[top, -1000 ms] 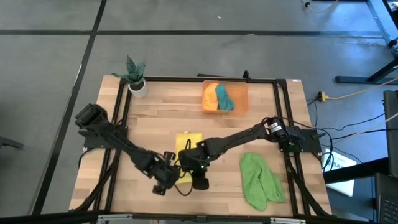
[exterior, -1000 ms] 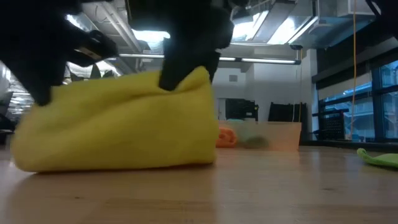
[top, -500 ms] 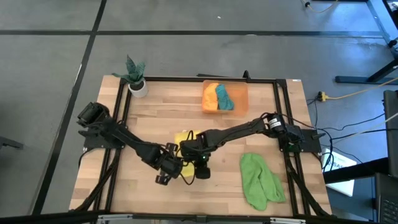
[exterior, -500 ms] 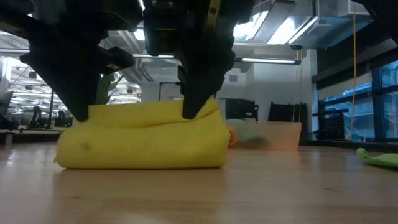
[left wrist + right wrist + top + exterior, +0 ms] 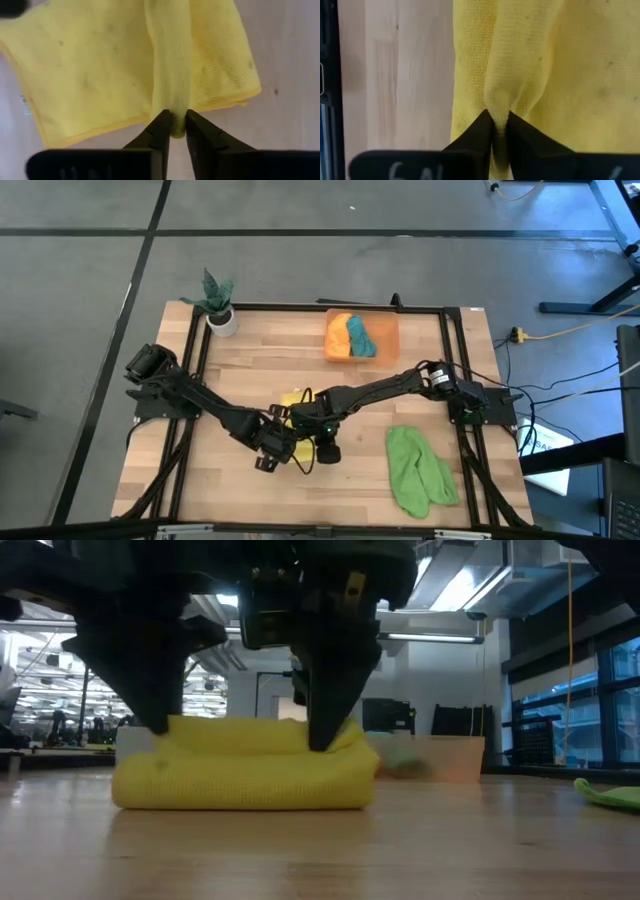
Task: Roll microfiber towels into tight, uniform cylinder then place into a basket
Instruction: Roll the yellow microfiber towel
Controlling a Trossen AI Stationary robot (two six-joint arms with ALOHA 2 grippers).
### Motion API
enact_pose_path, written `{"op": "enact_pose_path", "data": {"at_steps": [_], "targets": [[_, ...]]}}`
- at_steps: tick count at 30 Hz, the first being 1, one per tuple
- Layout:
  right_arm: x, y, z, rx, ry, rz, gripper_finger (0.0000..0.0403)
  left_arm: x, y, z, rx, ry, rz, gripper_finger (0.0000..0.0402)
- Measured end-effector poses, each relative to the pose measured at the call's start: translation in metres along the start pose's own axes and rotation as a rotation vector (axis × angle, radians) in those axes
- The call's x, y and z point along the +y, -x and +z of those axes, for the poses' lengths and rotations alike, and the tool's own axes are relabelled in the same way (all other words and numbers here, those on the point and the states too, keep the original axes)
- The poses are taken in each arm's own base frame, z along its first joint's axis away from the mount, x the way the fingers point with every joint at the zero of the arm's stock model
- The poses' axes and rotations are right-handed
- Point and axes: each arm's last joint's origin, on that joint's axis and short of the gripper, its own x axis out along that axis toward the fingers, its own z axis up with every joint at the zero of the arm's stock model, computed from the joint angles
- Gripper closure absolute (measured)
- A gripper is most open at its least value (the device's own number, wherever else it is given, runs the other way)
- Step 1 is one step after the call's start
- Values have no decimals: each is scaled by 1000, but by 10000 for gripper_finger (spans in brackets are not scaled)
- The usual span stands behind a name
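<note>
The yellow towel (image 5: 245, 775) lies as a low folded bundle on the wood table (image 5: 240, 375), mostly hidden under the arms in the high view (image 5: 296, 399). My left gripper (image 5: 173, 127) stands at the bundle's left end (image 5: 160, 725) and is shut on a ridge of the cloth. My right gripper (image 5: 500, 127) is shut on the same ridge at the bundle's right end (image 5: 325, 740). The orange basket (image 5: 362, 337) at the far edge holds an orange and a teal towel. A light green towel (image 5: 418, 470) lies crumpled at the near right. My left gripper pinches a raised fold of the yellow towel (image 5: 172, 107) between its two fingers, at the fold's end. The fingers slant steeply down from above. The towel's underside rests on the table. My right gripper pinches the other end of that fold (image 5: 500, 102) between its two fingers, also slanting steeply down from above. The cloth bunches into a ridge at the fingertips, and the bundle lies on the table.
A white pot with a green plant (image 5: 218, 308) stands at the far left corner. A black frame (image 5: 195, 360) runs along the table's edges. Bare wood lies between the yellow towel and the basket.
Both grippers have gone toward the table's far edge and down a little, tipping steeper, still pinching the yellow towel. The cloth's raised near part has been carried over the rest. The bundle now lies lower and flatter than a second ago.
</note>
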Motion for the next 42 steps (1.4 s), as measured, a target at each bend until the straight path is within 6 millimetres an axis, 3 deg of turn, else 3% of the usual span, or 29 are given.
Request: {"op": "enact_pose_path", "data": {"at_steps": [5, 17, 23, 31, 36, 42], "targets": [[0, 0, 0, 1, 9, 0, 316, 0, 0, 1, -7, -2, 13, 329], [-3, 3, 3, -18, -13, -4, 224, 4, 7, -7, 51, 31, 37, 327], [-9, 15, 7, -22, -110, -1, 217, 10, 29, -13, 52, 96, 35, 330], [-4, 32, 12, -20, -109, -12, 217, 21, 66, -24, 0, 163, 33, 328], [11, 48, 14, -12, -64, -116, 217, 24, 88, -32, -60, 191, 44, 329], [40, 58, 21, -65, 85, -107, 217, 25, 108, -45, -106, 226, 103, 329]]}}
